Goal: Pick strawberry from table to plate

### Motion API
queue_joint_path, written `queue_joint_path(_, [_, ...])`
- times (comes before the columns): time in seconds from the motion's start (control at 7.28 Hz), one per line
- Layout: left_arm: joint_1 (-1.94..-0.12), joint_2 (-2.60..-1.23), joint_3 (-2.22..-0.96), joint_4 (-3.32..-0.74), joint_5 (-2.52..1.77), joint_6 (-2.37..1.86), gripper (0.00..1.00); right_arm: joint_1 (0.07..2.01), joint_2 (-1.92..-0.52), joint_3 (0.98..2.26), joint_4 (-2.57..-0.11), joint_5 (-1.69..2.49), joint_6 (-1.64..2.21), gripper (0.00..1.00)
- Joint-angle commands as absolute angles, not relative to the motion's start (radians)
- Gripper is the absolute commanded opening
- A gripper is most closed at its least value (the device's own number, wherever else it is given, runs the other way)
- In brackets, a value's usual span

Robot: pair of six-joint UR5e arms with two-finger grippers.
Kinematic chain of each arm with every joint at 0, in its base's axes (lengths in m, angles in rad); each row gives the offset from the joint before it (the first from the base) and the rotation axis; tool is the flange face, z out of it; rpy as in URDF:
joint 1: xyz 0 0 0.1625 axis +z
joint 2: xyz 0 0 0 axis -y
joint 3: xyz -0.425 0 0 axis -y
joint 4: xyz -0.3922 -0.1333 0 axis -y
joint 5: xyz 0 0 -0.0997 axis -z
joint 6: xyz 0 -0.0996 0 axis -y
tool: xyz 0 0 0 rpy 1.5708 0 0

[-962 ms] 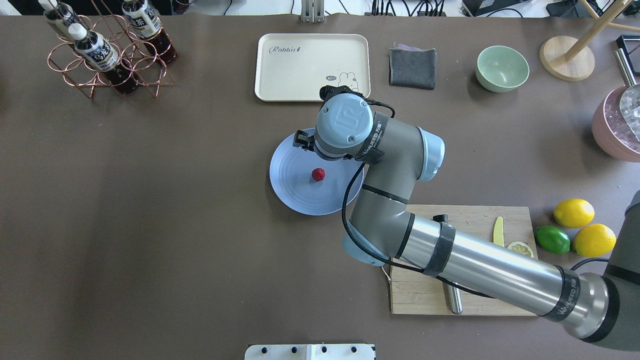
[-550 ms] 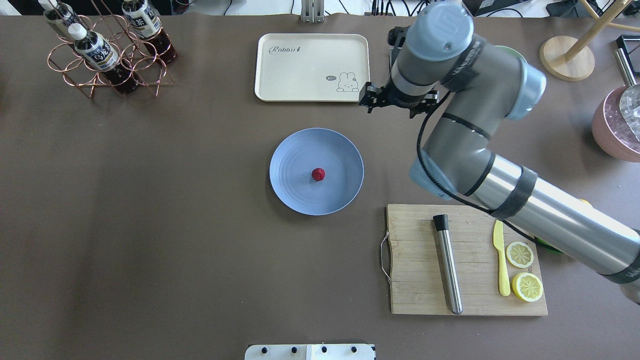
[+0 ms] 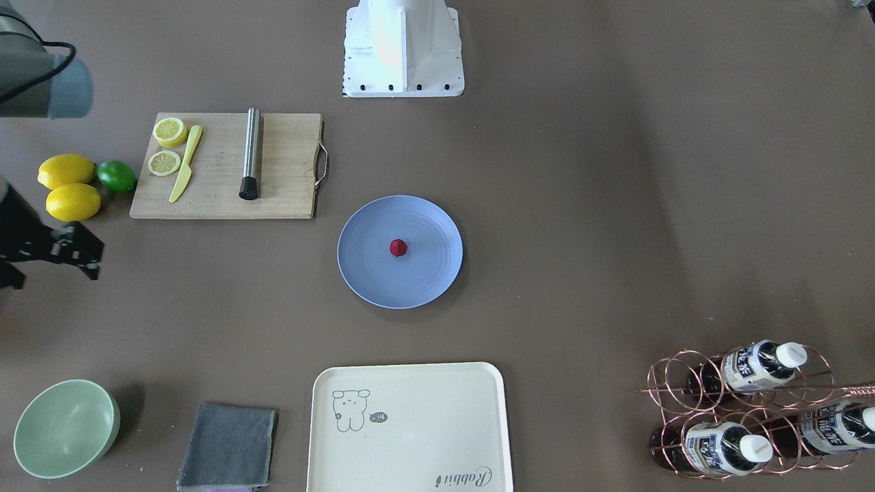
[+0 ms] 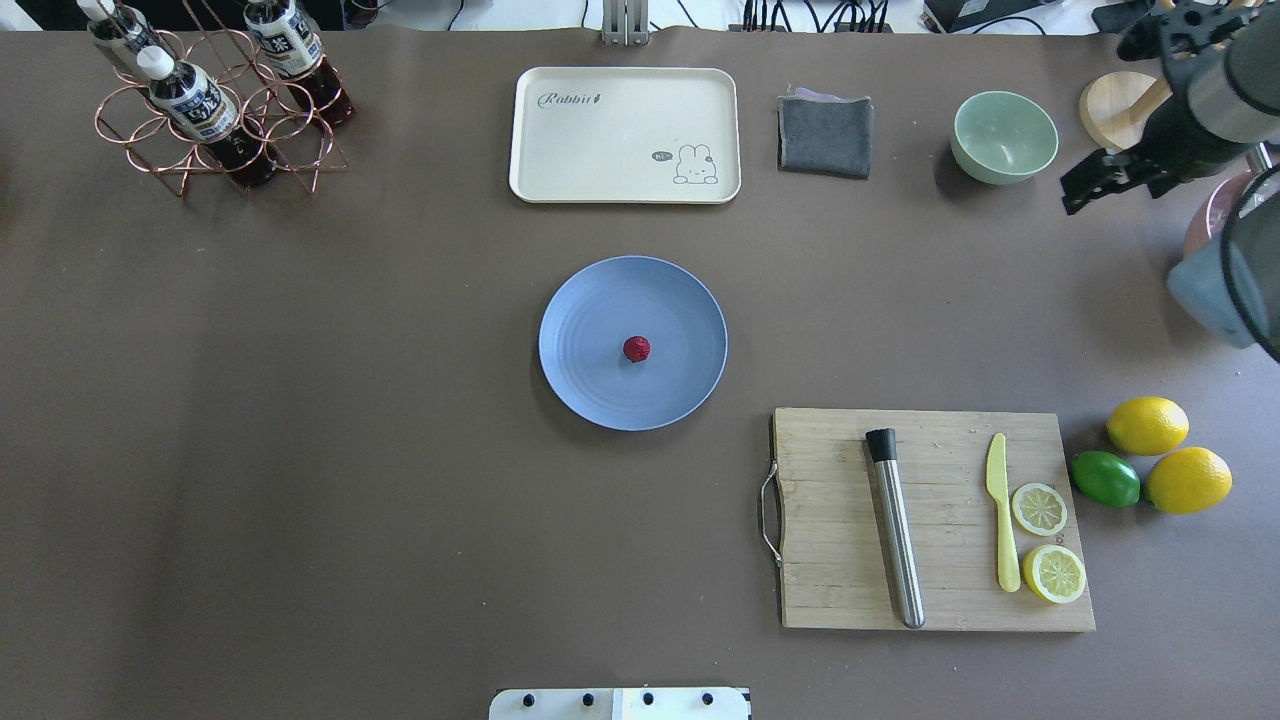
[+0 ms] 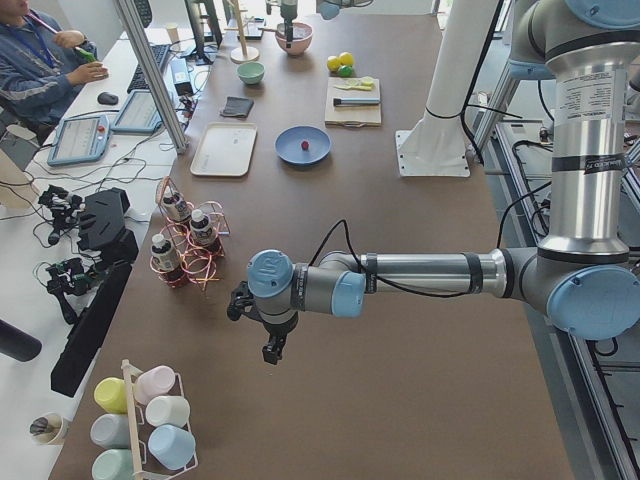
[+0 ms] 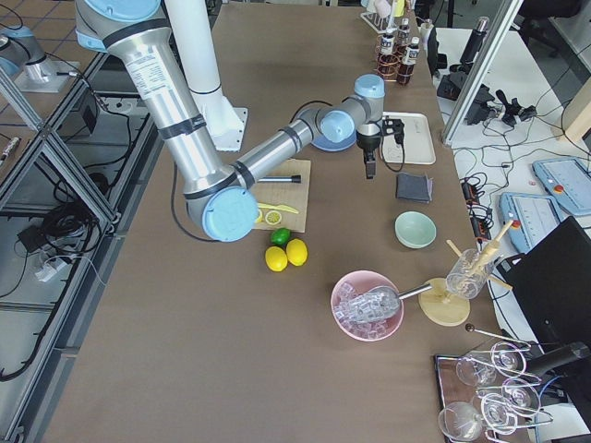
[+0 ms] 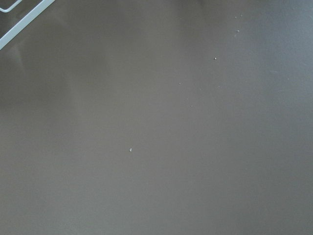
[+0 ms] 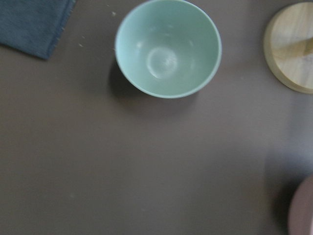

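A small dark-red strawberry [image 4: 636, 348] [image 3: 398, 247] lies near the middle of the round light-blue plate [image 4: 590, 395] [image 3: 369, 277], which sits mid-table [image 4: 300, 450]. Nothing touches the berry. My right gripper [image 4: 1113, 180] [image 3: 48, 265] hangs high at the far right, beside the pale-green bowl [image 4: 1003, 135], fingers spread and holding nothing. Its wrist view looks down on that bowl [image 8: 166, 49] and shows no fingers. My left gripper [image 5: 271, 345] shows only in the exterior left view, far from the plate over bare table; it holds nothing, though I cannot tell whether it is open or closed.
A cream tray [image 4: 620, 130] and a grey cloth [image 4: 825, 135] lie beyond the plate. Near right, a bamboo board [image 4: 840, 560] carries a steel muddler, a yellow knife and lemon slices, with lemons and a lime [image 4: 1105, 478] beside it. A bottle rack [image 4: 210, 110] stands far left.
The right arm has swung from above the plate out to the far right by the green bowl. The strawberry has stayed where it was on the plate.
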State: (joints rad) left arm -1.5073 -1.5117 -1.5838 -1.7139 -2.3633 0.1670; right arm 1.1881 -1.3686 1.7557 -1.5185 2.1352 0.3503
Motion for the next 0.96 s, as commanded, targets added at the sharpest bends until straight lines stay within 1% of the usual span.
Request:
queue_joint_path(0.0, [-1.508, -1.52, -1.586, -1.713, -2.364, 0.167, 0.98, 1.389, -1.541, 1.741, -1.517, 2.204, -0.016, 1.0])
queue_joint_path(0.27, [-1.509, -1.509, -1.591, -1.72, -2.365, 0.17, 0.98, 1.523, -1.617, 1.691, -1.516, 2.258, -0.1, 1.0])
queue_joint_path(0.41, [-1.511, -1.509, -1.594, -1.723, -2.365, 0.172, 0.98, 1.551, -1.647, 1.686, -1.513, 2.258, -0.104, 1.0])
queue_joint_path(0.82, [-1.512, -1.508, -1.585, -1.724, -2.364, 0.17, 0.98, 1.552, -1.675, 1.649, -1.514, 2.258, -0.098, 1.0])
